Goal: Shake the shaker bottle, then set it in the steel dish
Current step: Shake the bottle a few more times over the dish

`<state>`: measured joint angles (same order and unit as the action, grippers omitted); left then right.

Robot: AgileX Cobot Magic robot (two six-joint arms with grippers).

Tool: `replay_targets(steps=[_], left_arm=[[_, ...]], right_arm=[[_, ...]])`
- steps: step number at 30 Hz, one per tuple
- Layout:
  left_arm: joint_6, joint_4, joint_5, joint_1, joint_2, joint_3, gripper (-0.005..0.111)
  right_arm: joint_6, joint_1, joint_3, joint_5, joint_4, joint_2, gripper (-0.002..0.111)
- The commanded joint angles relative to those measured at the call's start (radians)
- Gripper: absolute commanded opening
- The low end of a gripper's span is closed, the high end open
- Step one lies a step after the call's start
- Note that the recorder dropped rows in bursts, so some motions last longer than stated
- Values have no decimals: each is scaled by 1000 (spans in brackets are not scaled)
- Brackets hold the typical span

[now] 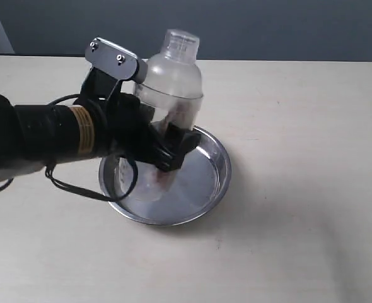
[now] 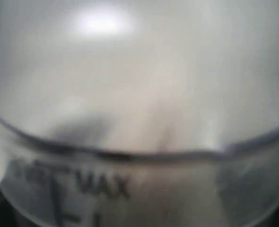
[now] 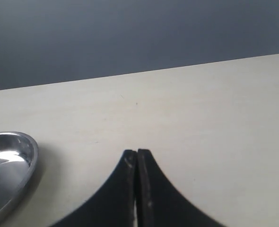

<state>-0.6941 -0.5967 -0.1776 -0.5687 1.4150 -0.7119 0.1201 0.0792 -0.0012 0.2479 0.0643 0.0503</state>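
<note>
The left gripper, closed on the bottle, holds it over the dish; the next move, I think, is lifting it higher.

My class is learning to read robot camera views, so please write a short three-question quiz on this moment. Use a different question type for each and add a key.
1. True or false: the right gripper is shut with nothing in it.
2. Multiple choice: what does the left gripper hold? A a spoon; B the shaker bottle; C nothing.
3. Fill in: the bottle is held over the ___.

Key: 1 true. 2 B. 3 steel dish.
</note>
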Motion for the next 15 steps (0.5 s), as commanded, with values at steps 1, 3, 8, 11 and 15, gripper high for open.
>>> replay_targets(steps=[1,3,8,11,15], left_arm=[[23,-5,-103,-1,-176,-152,0],[-8,25,-76,-10,-67,-12,0],[123,83,-201,-8,-148,-112,0],[167,132,-53,-10,-151,-131,0],[155,164,-60,-3,-3,12,0]], right_arm=[[-4,2,1,-12,-1,2,-1],[-4,2,1,-12,-1,2,-1],[-4,2,1,-12,-1,2,-1],[-4,2,1,-12,-1,2,-1],[-4,2,1,-14,-3,2,-1]])
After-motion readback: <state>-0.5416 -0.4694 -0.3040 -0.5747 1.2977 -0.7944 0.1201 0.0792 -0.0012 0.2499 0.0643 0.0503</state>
